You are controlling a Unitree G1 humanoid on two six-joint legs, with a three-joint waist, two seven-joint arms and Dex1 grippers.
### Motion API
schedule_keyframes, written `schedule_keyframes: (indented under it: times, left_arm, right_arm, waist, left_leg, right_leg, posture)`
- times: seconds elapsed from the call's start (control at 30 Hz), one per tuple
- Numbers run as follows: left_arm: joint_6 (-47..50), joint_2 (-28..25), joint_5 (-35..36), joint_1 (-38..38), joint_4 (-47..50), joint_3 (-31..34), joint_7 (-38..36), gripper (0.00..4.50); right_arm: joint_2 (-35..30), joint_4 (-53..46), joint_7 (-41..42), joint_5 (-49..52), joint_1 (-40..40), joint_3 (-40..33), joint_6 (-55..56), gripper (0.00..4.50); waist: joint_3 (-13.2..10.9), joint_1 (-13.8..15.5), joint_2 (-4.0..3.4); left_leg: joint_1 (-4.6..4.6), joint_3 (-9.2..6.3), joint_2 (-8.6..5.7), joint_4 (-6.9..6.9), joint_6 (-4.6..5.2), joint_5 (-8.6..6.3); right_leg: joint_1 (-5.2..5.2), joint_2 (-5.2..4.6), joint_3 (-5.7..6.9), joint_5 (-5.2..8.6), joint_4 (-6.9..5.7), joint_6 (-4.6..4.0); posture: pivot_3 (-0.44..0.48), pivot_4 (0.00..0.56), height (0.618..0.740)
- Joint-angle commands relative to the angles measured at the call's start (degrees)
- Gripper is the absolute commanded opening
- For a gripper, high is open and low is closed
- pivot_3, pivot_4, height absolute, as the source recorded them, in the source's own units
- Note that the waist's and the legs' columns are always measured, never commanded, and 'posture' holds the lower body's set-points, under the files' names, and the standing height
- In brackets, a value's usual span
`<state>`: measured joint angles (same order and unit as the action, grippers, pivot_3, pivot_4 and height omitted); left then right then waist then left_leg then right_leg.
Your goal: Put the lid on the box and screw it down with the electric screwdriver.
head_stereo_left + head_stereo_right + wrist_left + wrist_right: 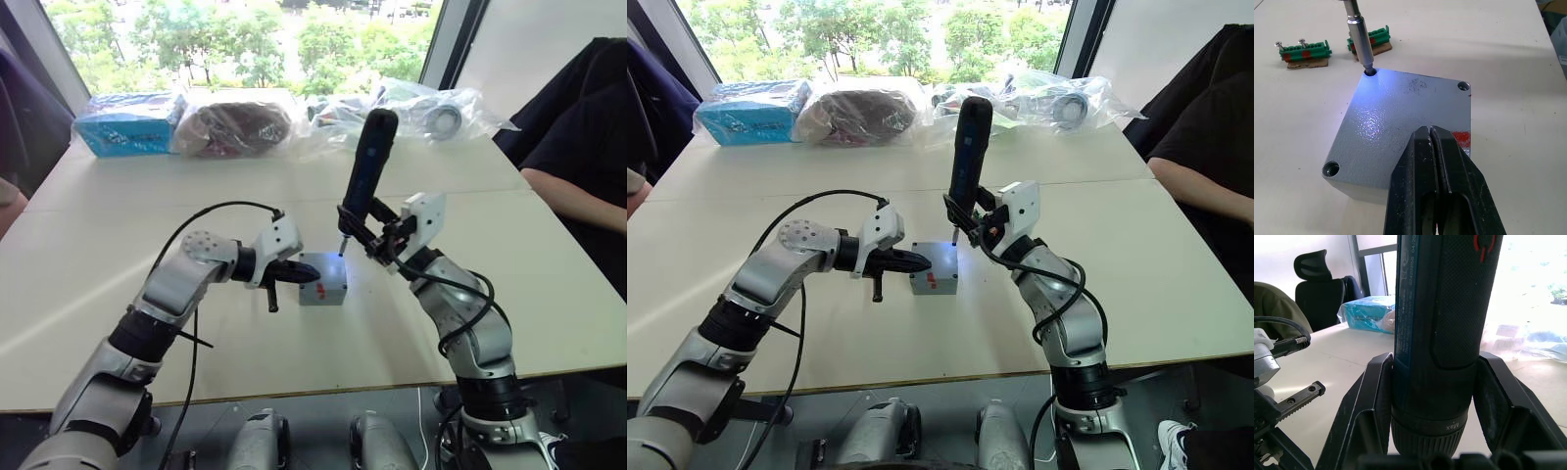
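My right gripper (pixel 1432 396) clamps the screwdriver (pixel 367 166) upright | bit in the lid's (pixel 1400 122) far corner hole, light on | lid sits on the box (pixel 323 291), mid-table (pixel 549 294) | my left gripper (pixel 1432 161), fingers pressed together, rests on the lid's near edge.

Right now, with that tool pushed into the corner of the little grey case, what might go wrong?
The electric screwdriver leans, so its bit could slip out of the corner hole. The left pincer, closed, only rests on the lid, so the box might twist or slide on the table. The right pincer grips the tool low, so it could tip.
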<state>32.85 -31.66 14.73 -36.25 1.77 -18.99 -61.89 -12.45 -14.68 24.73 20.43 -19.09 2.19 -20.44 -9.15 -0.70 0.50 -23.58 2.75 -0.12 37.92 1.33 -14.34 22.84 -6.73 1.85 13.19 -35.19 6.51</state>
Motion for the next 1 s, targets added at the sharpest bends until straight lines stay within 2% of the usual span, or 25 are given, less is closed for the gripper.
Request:
schedule_keyframes:
  times: [0.03,0.2,0.33,0.47,0.53,0.63,0.8,0.87,1.0]
  left_arm:
    - [0.15,0.5,-0.52,0.55,-0.94,-0.05,0.19,0.0]
    - [1.07,1.89,0.55,0.59,-1.95,1.31,1.03,0.0]
    - [1.61,4.54,3.52,0.79,-1.94,4.89,2.9,0.0]
    - [1.52,10.57,5.64,0.56,-1.43,11.25,11.35,0.0]
    - [0.91,11.83,6.28,1.27,-0.12,13.19,13.38,0.0]
    - [5.5,9.11,9.05,1.13,1.41,13.1,9.33,0.0]
    - [9.34,3.13,11.28,0.17,6.49,12.38,6.0,0.0]
    - [9.55,0.02,11.65,0.71,9.74,11.01,3.11,0.0]
    - [9.5,-3.56,13.04,1.73,13.6,9.67,-0.91,0.0]
  right_arm:
    - [-0.76,2.03,0.24,-0.29,1.38,1.34,-4.15,1.82]
    - [-2.1,-2.83,-1.1,2.59,-4.03,-2.75,-7.37,1.82]
    - [-5.01,-5.55,-6.34,7.17,-13.53,-9.9,-16.34,1.82]
    - [-7.6,-5.78,-8.34,14.44,-21.56,-15.09,-26.0,1.82]
    - [-9.3,-4.93,-9.55,19.55,-25.59,-18.85,-32.8,1.82]
    - [-13.79,-2.15,-11.34,25.05,-30.3,-23.42,-44.55,1.82]
    - [-21.76,6.03,-13.49,26.59,-33.77,-27.99,-67.54,1.82]
    - [-25.73,8.91,-12.85,28.7,-31.6,-27.18,-71.66,1.82]
    - [-32.85,15.22,-12.72,36.42,-25.93,-22.39,-72.06,1.82]
  waist:
    - [0.0,0.0,0.0]
    - [-0.03,0.06,-0.02]
    - [-0.11,0.2,-0.1]
    - [-0.29,0.88,-0.17]
    - [-0.3,0.96,-0.18]
    - [-0.31,0.9,-0.2]
    - [-0.32,1.13,-0.2]
    - [-0.32,1.21,-0.2]
    - [-0.38,1.22,-0.29]
  left_leg:
    - [0.0,0.0,0.0,-0.01,0.0,0.0]
    - [-0.02,0.01,-0.02,-0.03,0.0,-0.01]
    - [-0.52,0.02,-0.04,-0.04,0.01,0.01]
    - [-1.19,0.0,-0.13,0.17,-0.01,0.06]
    - [-1.43,0.02,-0.13,0.17,0.01,0.06]
    - [-1.77,0.04,-0.08,0.17,0.02,0.08]
    - [-1.77,0.04,-0.08,0.17,0.03,0.08]
    - [-1.79,0.04,-0.09,0.2,0.03,0.07]
    - [-1.83,0.09,-0.11,0.17,0.09,0.04]
  right_leg:
    - [0.02,-0.01,0.0,0.0,0.0,0.0]
    - [0.16,-0.08,0.01,0.0,0.03,-0.01]
    - [0.46,-0.13,0.0,-0.03,-0.02,-0.03]
    - [1.03,-0.18,0.0,-0.09,-0.2,-0.04]
    - [1.26,-0.15,0.01,-0.21,-0.2,0.18]
    - [1.64,-0.05,0.04,-0.28,-0.26,0.3]
    - [1.59,-0.02,0.07,-0.27,-0.23,0.29]
    - [1.58,-0.03,0.06,-0.26,-0.18,0.27]
    - [1.58,-0.04,0.03,-0.26,-0.04,0.25]
  posture:
    - [0.0,0.15,0.74]
    - [0.0,0.15,0.74]
    - [0.0,0.15,0.74]
    - [0.0,0.15,0.74]
    - [0.0,0.15,0.74]
    - [0.0,0.15,0.74]
    - [0.0,0.15,0.74]
    - [0.0,0.15,0.74]
    - [0.0,0.15,0.74]
